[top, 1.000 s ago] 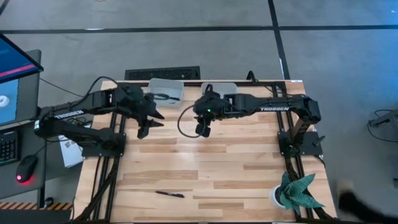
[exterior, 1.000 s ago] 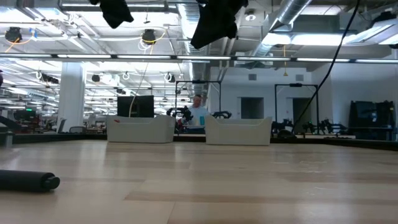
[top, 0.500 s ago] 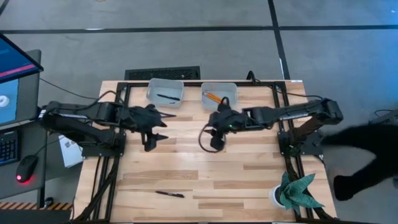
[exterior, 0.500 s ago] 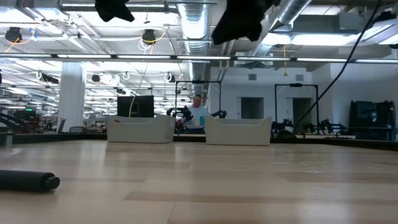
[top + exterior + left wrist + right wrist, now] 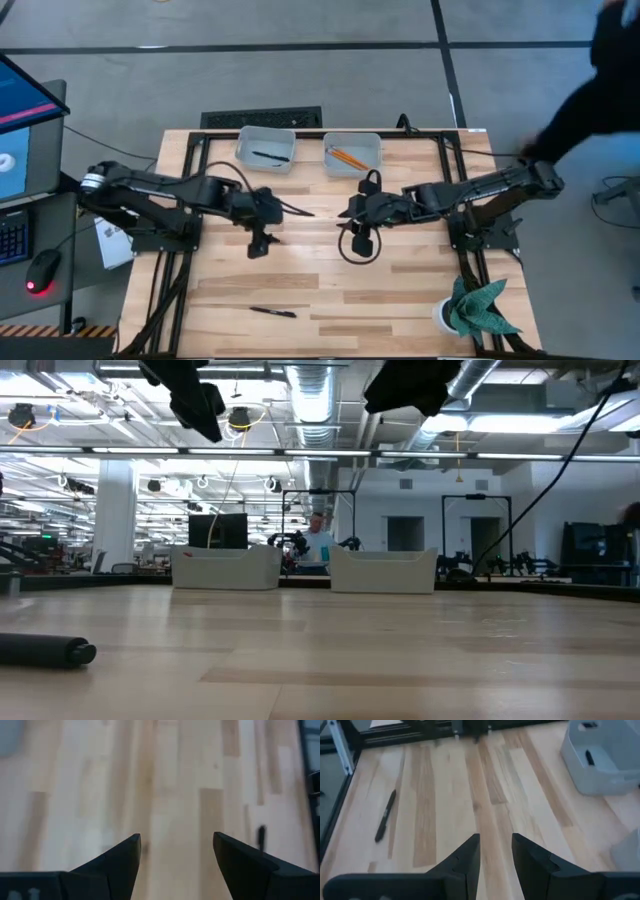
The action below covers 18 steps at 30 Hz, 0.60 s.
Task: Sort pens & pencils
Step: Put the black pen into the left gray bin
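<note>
Over the tabletop (image 5: 400, 270), the left end effector (image 5: 176, 854) hangs partly open and empty. The right end effector (image 5: 495, 851) is narrowly parted, holding nothing. Relative to the left bin (image 5: 266, 146): one pen (image 5: 270, 156) lies inside, the pencils (image 5: 347, 158) fill the neighbouring bin (image 5: 352, 141), and another pen (image 5: 272, 312) lies well apart, near the tabletop's front edge.

One black pen (image 5: 273, 312) lay flat on the bare wood near the table's front edge. Another pen (image 5: 268, 155) rested in the left grey bin; orange pencils (image 5: 347, 158) lay in the right.

Black pen (image 5: 272, 312), orange pencils (image 5: 347, 157)
</note>
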Available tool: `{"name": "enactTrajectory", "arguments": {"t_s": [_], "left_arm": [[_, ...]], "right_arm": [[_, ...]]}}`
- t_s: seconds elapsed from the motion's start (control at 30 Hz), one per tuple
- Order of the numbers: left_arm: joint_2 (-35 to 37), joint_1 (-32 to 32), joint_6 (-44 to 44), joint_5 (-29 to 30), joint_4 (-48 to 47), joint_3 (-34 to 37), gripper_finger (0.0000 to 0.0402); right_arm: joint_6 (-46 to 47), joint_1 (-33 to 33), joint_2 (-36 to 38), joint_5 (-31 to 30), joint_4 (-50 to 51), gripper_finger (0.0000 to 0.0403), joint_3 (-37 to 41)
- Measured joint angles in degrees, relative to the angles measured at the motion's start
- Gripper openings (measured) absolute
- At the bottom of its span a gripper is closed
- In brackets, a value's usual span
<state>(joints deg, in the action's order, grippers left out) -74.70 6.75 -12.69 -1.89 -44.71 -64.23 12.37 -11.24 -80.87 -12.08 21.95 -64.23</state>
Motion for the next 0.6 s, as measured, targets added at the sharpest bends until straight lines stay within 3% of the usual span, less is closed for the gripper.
{"name": "enactTrajectory", "arguments": {"t_s": [0.2,0.6], "left_arm": [[-4.6,3.4,-2.6,-8.5,0.7,0.0,0.0240],[-9.2,11.3,-5.7,-11.0,0.9,0.0,0.0240]], "right_arm": [[1.1,-0.4,-0.1,0.1,1.4,0.0133,0.0],[0.8,1.1,-0.1,0.0,2.5,0.0134,0.0]]}}
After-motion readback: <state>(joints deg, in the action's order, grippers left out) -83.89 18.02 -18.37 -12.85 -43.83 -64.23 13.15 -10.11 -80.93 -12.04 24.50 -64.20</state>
